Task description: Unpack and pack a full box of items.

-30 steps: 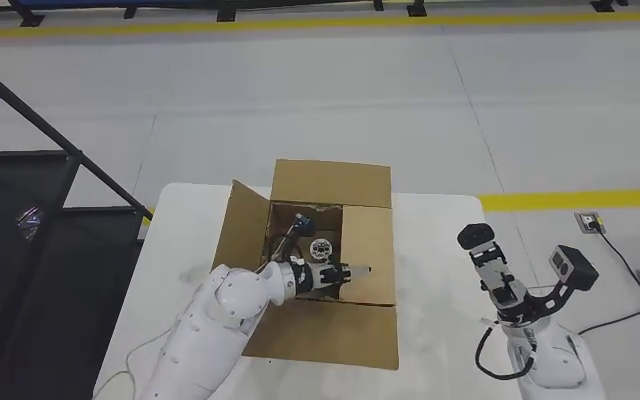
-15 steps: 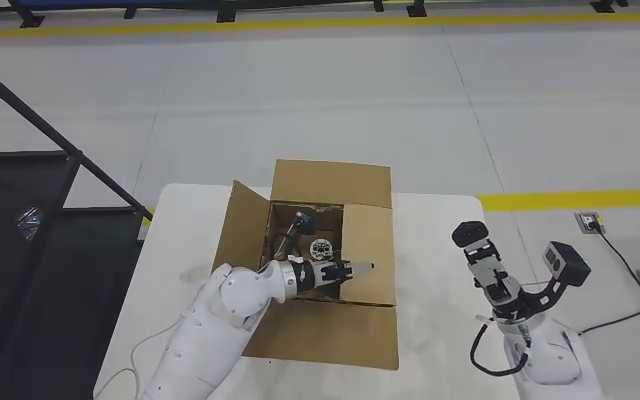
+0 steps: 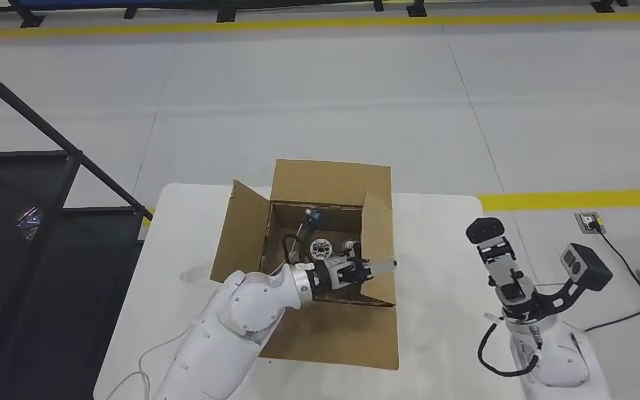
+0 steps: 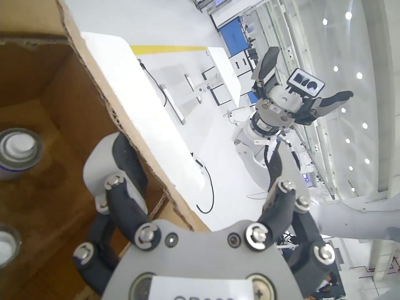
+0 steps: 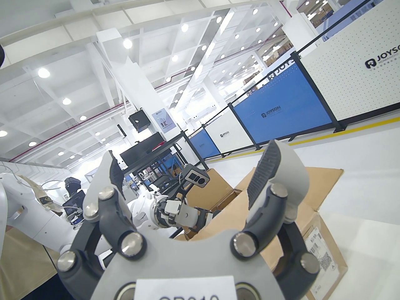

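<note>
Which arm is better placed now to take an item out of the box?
Left. The left gripper, open, sits at the box, astride the right flap, near the containers inside. The right gripper is open, raised, well off to the box's side.

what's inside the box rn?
Two white-topped cans on the box floor. The left gripper and the raised flap hide the corner beneath them.

1. A large industrial hall, seemingly a robotics test floor.
2. Upper frame: a high white beamed ceiling [image 5: 162, 13] with rows of round lights [image 5: 127, 43].
3. Right: blue-and-white partition panels [image 5: 281, 110]; yellow floor lines [image 3: 560, 200].
</note>
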`<state>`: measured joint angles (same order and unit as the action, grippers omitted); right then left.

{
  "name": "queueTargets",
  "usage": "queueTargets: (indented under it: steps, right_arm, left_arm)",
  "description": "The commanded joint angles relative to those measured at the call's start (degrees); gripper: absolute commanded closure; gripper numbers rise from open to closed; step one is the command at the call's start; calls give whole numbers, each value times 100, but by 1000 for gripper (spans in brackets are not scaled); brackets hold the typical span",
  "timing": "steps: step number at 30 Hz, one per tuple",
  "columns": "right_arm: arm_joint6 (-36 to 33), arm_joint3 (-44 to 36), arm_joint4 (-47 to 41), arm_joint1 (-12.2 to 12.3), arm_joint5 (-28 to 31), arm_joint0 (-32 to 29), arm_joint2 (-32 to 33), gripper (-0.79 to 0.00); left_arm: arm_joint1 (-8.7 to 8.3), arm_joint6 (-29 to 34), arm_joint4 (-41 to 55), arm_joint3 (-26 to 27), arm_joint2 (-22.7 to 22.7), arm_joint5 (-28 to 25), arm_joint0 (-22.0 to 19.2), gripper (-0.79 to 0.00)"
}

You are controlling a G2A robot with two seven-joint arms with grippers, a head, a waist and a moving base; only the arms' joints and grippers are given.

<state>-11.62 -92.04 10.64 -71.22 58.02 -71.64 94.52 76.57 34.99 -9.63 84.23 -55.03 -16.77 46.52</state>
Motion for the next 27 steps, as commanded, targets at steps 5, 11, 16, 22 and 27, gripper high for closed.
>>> queueTargets:
  steps: [5, 11, 16, 22, 27]
  right_arm:
    - [293, -258, 32, 34, -2, -273, 332, -785]
    - [999, -498, -45, 31, -3, -803, 826, -785]
    - [999, -498, -45, 31, -3, -803, 826, -785]
    - [999, -498, -45, 31, -3, -803, 826, -785]
    - [1022, -553, -20, 27, -152, -831, 825, -785]
  left_arm:
    - [211, -413, -118, -325, 626, 38, -341, -785]
    - [474, -719, -224, -868, 1210, 135, -765, -785]
    - [696, -874, -264, -1297, 1580, 443, -1053, -785]
    - [913, -934, -319, -1727, 1872, 679, -1250, -785]
    - [1043, -935, -252, -1937, 1943, 667, -1346, -785]
